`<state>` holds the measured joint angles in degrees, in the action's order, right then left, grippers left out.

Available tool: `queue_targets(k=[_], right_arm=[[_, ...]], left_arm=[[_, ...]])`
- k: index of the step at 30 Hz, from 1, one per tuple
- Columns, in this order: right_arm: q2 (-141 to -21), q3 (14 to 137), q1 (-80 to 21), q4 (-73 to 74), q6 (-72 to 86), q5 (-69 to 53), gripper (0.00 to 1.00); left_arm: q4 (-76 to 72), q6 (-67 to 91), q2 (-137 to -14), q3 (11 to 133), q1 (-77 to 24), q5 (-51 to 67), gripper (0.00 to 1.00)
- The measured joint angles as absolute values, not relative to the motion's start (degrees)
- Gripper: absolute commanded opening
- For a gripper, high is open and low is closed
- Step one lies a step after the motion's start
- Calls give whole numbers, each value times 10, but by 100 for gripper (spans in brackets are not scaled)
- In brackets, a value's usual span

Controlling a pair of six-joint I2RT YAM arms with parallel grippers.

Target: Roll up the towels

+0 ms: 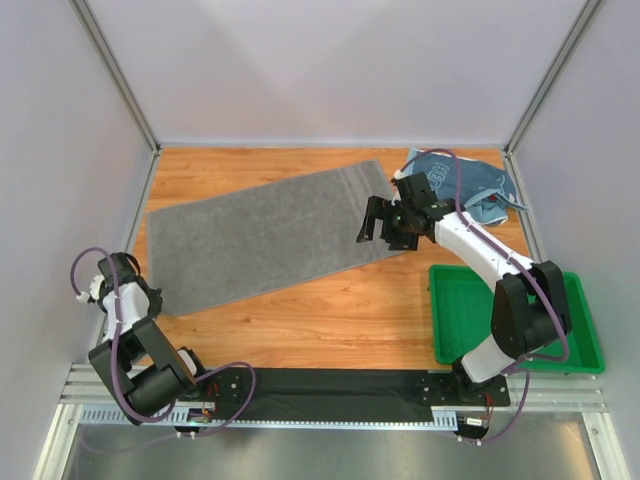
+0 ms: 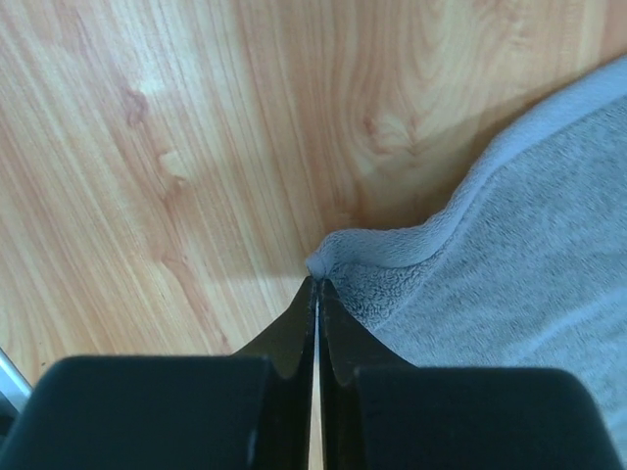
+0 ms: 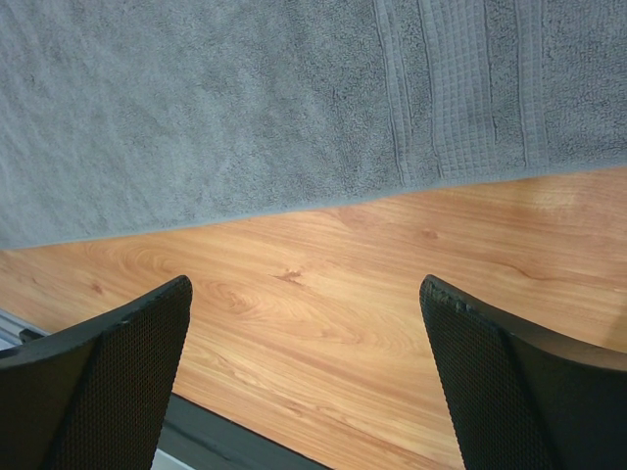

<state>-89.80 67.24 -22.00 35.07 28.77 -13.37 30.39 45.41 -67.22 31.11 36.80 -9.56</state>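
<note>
- Your left gripper (image 2: 316,282) has its jaws pressed together, with only a hairline slit between them. The bunched corner of the grey towel (image 2: 509,255) is nipped at their tips.
- Only the left wrist view shows you that pinch. From the top camera, the fingers and the corner are too small to read.
- Your right gripper (image 3: 309,372) is spread wide and holds nothing. Between its fingers (image 3: 108,382) you see bare table (image 3: 323,294), with the grey towel's ribbed hem just beyond.
- The top camera adds what neither wrist view gives you. The grey towel lies spread flat, skewed across the left and middle of the table.
- It also shows the blue towel (image 1: 470,185) crumpled in the far right corner and the green tray (image 1: 590,345) at the near right.
- Your left arm is folded close above its base at the table's left edge, its wrist tipped down at the grey towel's near left corner.
- Your right arm reaches forward and leftward from its base beside the tray. Its gripper is at the grey towel's right end.
</note>
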Motion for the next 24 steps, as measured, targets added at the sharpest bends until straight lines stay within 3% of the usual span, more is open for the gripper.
queue_targets(k=[8, 16, 24], right_arm=[[-899, 669, -207, 363, 286, -89, 100], [-872, 635, -122, 382, 292, -44, 98], [-895, 640, -76, 390, 300, -35, 80]], left_arm=[[336, 415, -630, 364, 368, -14, 0], [395, 350, -640, 452, 368, 135, 0], [434, 276, -601, 490, 344, 185, 0]])
